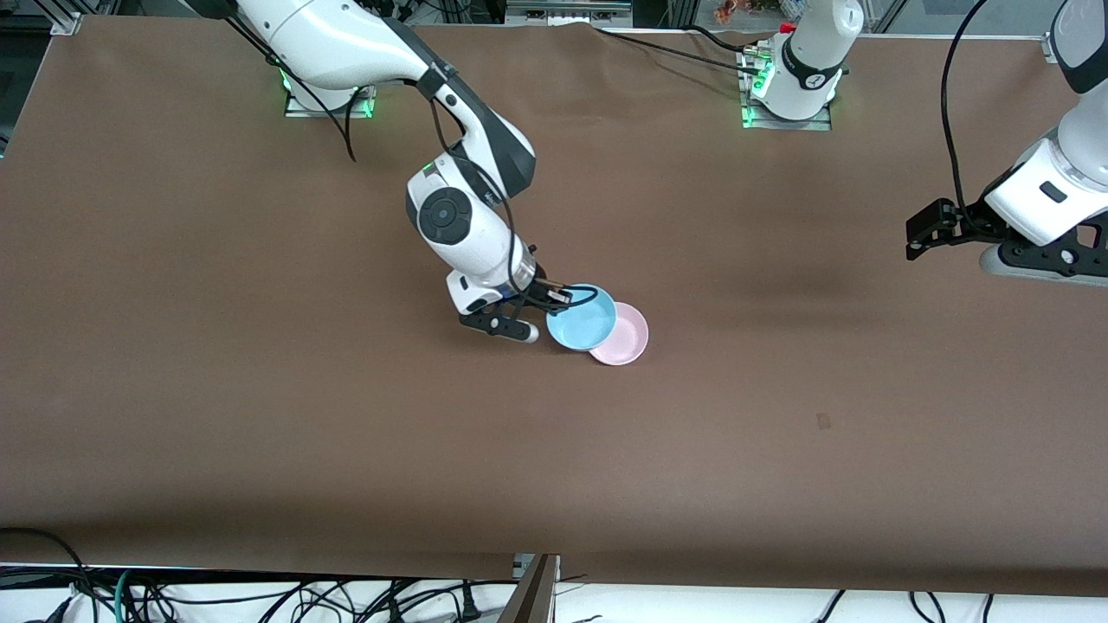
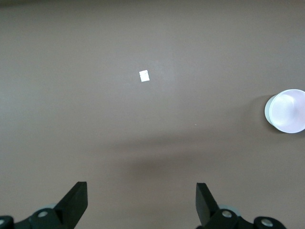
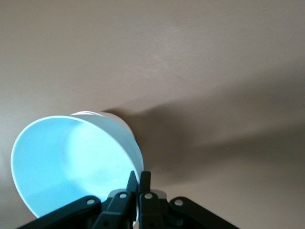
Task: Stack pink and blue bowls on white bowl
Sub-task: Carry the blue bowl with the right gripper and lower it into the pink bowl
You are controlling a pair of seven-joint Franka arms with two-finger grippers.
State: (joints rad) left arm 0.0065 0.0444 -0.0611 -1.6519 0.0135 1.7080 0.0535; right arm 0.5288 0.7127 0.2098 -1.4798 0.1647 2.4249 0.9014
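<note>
**Blue bowl in my grip, about to go onto the pink one**

My right tool (image 1: pixel 558 298) is clamped on the rim of the blue bowl (image 1: pixel 582 318), held tilted at the middle of the front view, its edge overlapping the pink bowl (image 1: pixel 625 337) on the desk (image 1: pixel 260 415). I cannot pick out the white bowl; it may lie under the pink one. By my reckoning, next I centre, level, lower and let go. My left tool (image 2: pixel 141 193) waits with fingers apart at the frame's edge
</note>
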